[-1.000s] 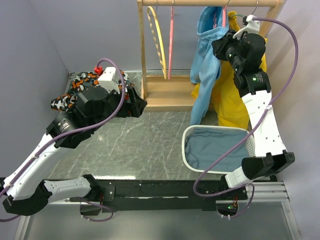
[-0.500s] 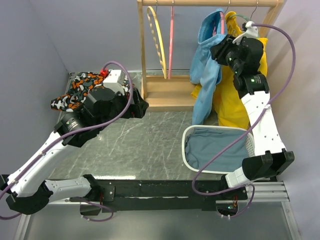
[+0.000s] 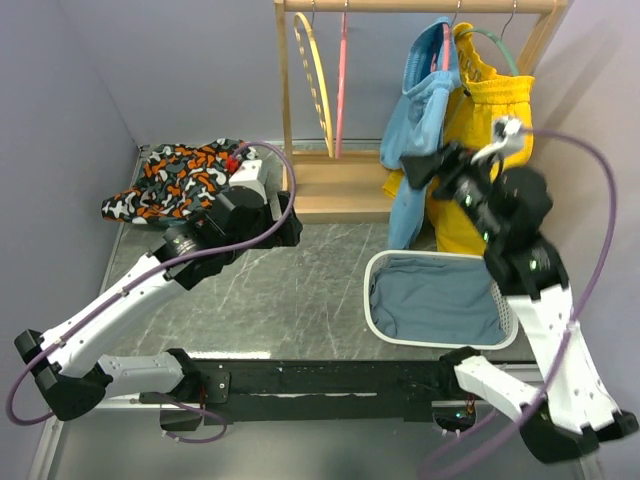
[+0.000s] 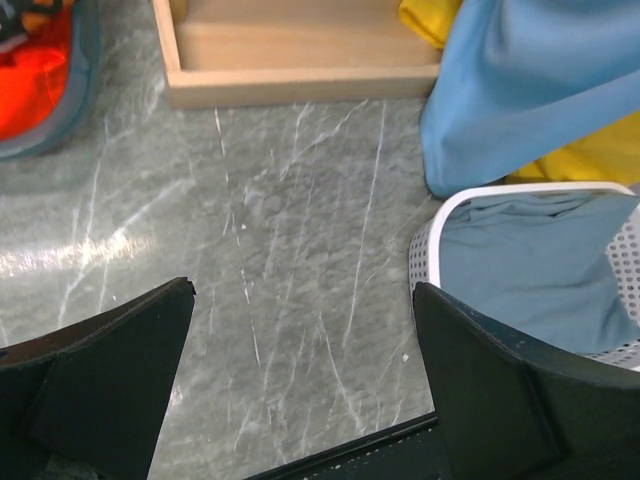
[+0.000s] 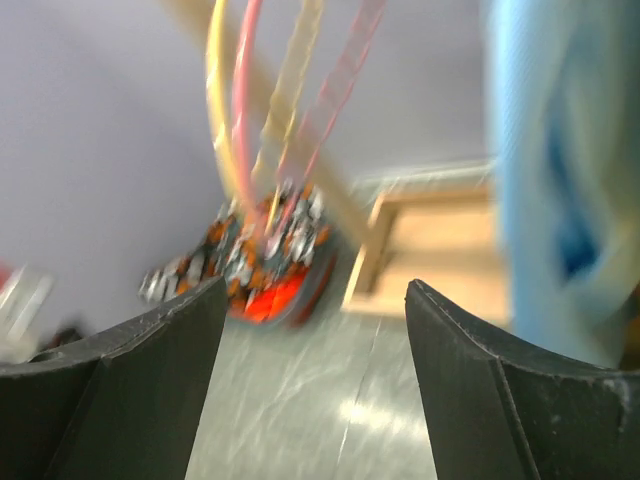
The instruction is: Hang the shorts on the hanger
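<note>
The light blue shorts (image 3: 425, 110) hang from the wooden rail, draped over a pink hanger (image 3: 444, 40) of which only a thin strip shows at their top. Their lower end (image 4: 540, 90) reaches down beside the basket. My right gripper (image 3: 418, 163) is open in front of the lower half of the shorts, apart from them. In the blurred right wrist view, the right gripper (image 5: 315, 290) has nothing in it, and the shorts (image 5: 560, 150) are at the right. My left gripper (image 3: 285, 225) hovers open over the grey table; the left wrist view shows the left gripper (image 4: 302, 290) empty.
Yellow shorts (image 3: 495, 100) hang on a teal hanger behind the blue ones. A yellow hanger (image 3: 312, 70) and another pink hanger (image 3: 342, 80) hang further left. A white basket (image 3: 385, 262) holding grey-blue cloth sits below. A patterned garment (image 3: 175, 175) lies at the back left, by the rack's wooden base (image 3: 335, 190).
My right gripper has opened, let go at the top of the shorts and dropped down and back from the rail. The left arm has swung lower.
</note>
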